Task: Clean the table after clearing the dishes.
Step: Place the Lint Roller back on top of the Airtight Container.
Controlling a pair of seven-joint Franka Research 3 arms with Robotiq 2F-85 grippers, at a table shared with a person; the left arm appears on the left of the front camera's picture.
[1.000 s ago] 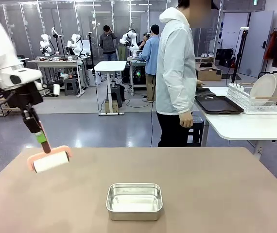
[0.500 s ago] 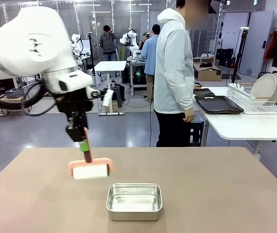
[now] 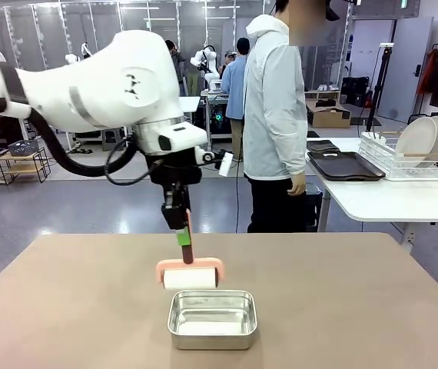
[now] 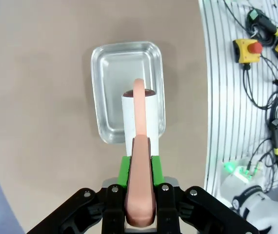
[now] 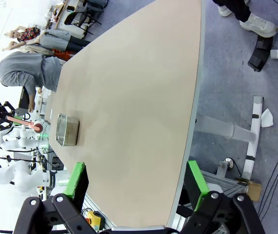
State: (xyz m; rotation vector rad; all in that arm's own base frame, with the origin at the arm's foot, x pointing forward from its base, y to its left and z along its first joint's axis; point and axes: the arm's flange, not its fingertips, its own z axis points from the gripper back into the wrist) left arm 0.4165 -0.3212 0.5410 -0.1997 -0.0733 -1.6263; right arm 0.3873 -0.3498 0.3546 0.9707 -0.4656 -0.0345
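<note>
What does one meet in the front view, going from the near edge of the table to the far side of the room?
steel pan → lint roller, held in the left gripper → person in a pale jacket → dark trays on the white side table

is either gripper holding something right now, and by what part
The left gripper is shut on the pink handle of the roller, whose white roll hangs over the steel pan. The right gripper is open and holds nothing.

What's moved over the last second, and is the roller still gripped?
The left gripper has carried the pink-handled roller from the table's left side toward the middle, to just above the steel pan. Its jaws stay shut on the handle. The pan has not moved; the right gripper remains open.
</note>
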